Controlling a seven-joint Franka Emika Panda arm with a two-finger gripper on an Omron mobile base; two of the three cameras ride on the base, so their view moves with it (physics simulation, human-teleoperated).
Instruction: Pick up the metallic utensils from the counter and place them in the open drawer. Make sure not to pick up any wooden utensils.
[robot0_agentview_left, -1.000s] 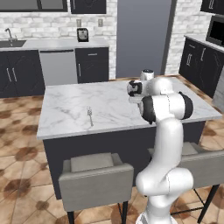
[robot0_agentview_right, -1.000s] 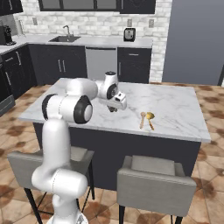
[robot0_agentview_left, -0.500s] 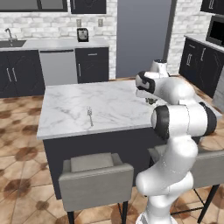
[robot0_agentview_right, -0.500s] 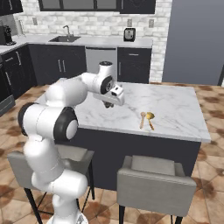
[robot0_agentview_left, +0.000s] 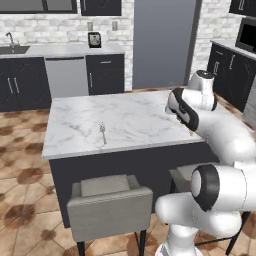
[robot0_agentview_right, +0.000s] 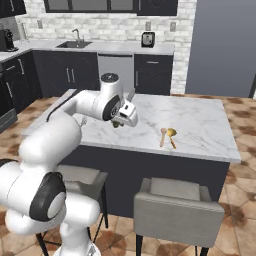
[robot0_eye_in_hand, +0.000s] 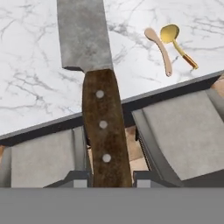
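A white robot arm reaches over the marble-topped bench (robot0_agentview_right: 200, 125) of a dark kitchen island, its pincer (robot0_eye_in_hand: 111, 177) pinching the knife (robot0_eye_in_hand: 94, 87) by the end of its dark brown, three-riveted handle. In the hand view the grey blade points away from the fingers, held above the bench's near edge, with two grey stools (robot0_eye_in_hand: 183, 131) below. In the right base view the pincer (robot0_agentview_right: 120, 121) hangs over the middle of the bench. The small silver fork (robot0_agentview_left: 102, 132) lies on the marble near the front edge, well apart from the arm. A pale wooden spoon (robot0_agentview_right: 163, 136) and a golden round-headed spoon (robot0_agentview_right: 171, 135) lie side by side near the bench's front edge.
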